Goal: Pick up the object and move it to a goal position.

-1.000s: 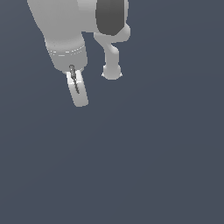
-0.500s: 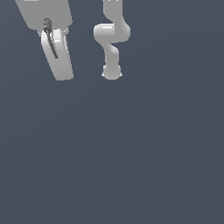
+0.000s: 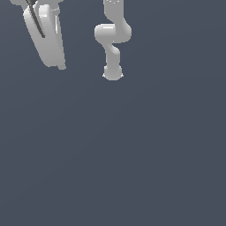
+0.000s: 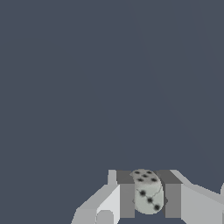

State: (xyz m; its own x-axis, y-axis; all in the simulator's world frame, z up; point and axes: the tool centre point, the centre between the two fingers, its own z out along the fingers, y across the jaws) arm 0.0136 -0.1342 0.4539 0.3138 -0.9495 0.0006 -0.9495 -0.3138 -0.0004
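In the wrist view the object (image 4: 148, 192) is a small pale grey rounded die with black dots. My gripper (image 4: 149, 197) is shut on it, with a finger pad (image 4: 127, 199) pressed on either side. In the exterior view the gripper (image 3: 56, 65) hangs at the upper part of the exterior view's left, large in the picture and well above the floor. Its white fingers (image 3: 49, 42) point down and slightly towards the exterior view's right. The object is hidden between them in that view.
The white arm's base (image 3: 112, 74) and lower links (image 3: 112, 33) stand at the upper middle of the exterior view. A plain dark grey-blue floor (image 3: 132, 154) fills everything else in both views.
The gripper has risen and moved towards the exterior view's left, and looks larger. Its upper part has left the picture.
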